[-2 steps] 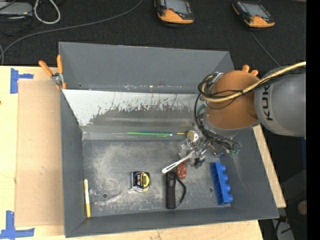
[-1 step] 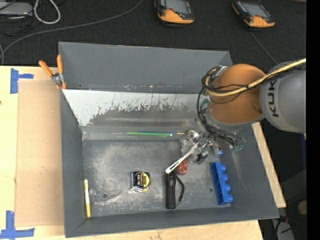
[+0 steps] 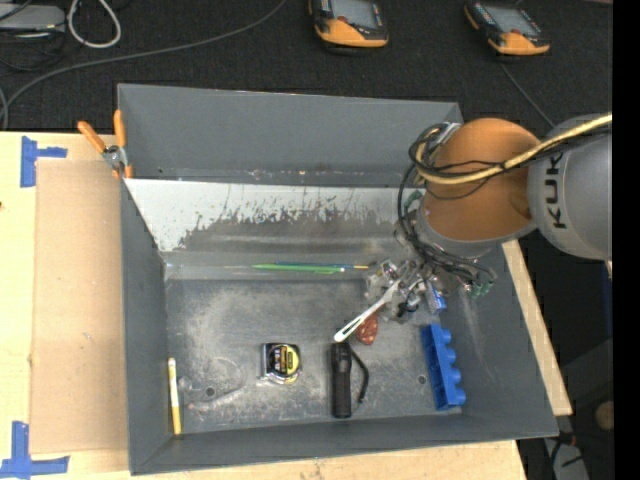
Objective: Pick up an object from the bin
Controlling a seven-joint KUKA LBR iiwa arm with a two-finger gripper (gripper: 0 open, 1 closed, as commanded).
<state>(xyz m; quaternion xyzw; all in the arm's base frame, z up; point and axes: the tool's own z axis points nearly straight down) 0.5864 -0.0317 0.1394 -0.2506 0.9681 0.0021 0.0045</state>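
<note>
tool (image 3: pixel 405 290), spread unclear, sits over a thin white stick (image 3: pixel 355 326) beside a knobbly blue brick (image 3: pixel 443 366).

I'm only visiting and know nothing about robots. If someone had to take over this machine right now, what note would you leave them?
Gripper: low in the right part of the bin, at the upper end of a white-handled tool. It is not visibly holding anything.
Nearest things: blue studded block by the right wall, black stick-shaped tool, yellow-and-black tape measure.
Farther off: green pen by the back wall, yellow pencil along the left wall.
Done: the arm reaches into the bin.
Left: grip one thing and lift it out.
</note>
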